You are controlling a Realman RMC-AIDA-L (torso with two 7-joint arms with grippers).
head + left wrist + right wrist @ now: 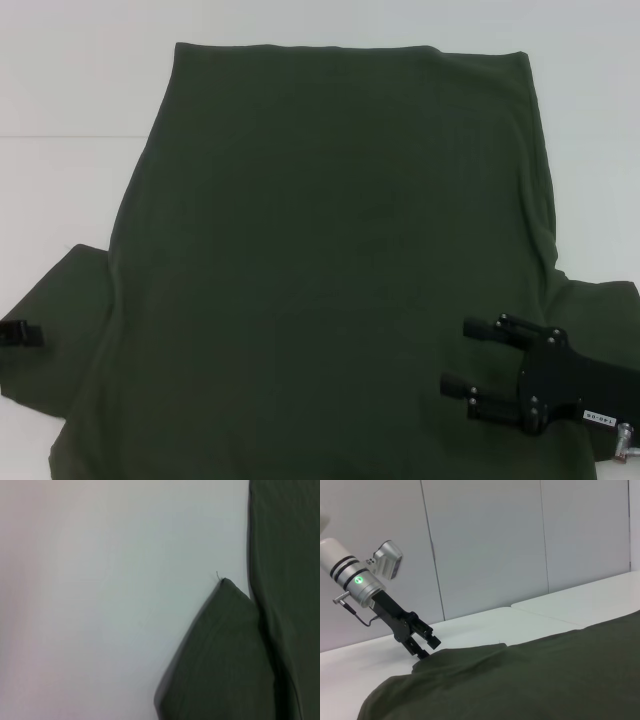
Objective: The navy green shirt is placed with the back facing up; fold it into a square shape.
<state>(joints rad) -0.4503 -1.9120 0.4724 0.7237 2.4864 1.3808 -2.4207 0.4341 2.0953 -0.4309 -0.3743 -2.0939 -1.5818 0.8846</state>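
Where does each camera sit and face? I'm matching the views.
Head: above, looking down on the shirt on the table; right hand open over it, left hand at its sleeve.
Left wrist: looks down on sleeve and table; no hand shows.
Right wrist: low, looking across the shirt to the left hand.
All share the shirt.

So the whole setup sits on a plain white smooth-topped table (70, 90), with a faint seam line running across the top, out past the left gripper. Across from the right gripper, behind the table's far edge, there's a pale grey panelled wall (485, 545) with thin vertical joints splitting it into wide flat sections. Lighting is soft and even, no harsh shadows anywhere on the tabletop.
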